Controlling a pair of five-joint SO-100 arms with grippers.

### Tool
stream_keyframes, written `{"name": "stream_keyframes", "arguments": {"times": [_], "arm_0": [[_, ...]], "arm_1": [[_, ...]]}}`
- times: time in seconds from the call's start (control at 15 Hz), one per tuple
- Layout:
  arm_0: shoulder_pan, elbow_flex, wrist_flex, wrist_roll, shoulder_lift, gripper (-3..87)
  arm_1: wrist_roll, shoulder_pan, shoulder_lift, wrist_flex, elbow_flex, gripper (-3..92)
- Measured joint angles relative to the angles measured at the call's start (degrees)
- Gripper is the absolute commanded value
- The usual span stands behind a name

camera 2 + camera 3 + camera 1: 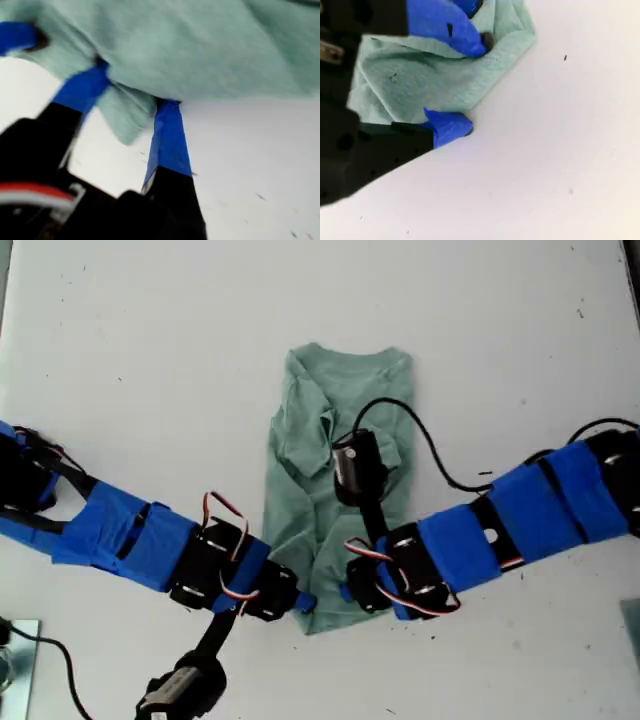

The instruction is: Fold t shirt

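One t shirt [340, 410] lies in the middle of the white table [150, 360]. It is sage green, wrinkled and already gathered into a narrow upright strip, with the round neckline at the far end and the hem nearest the arms.

Two grippers meet at that hem. The first gripper [305, 602] reaches in from the exterior view's left. In its wrist view [135, 85] the two blue-taped fingers stand apart, with their tips under the hem and a small lobe of cloth hanging between them.

The second gripper [348, 592] reaches in from the exterior view's right, just beside the first. In its wrist view [472, 85] bunched cloth at a corner of the shirt sits between its two blue fingers. They do not pinch the cloth yet.

One black cable [425, 435] loops over the shirt.
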Motion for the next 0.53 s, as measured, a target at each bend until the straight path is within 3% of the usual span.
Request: {"name": "stream_keyframes", "arguments": {"times": [0.53], "arm_0": [[4.5,0.8,-10.7,9.4,9.1,-0.2]], "arm_1": [[-3.5,-4.8,15.6,-0.3,1.2,-1.4]]}}
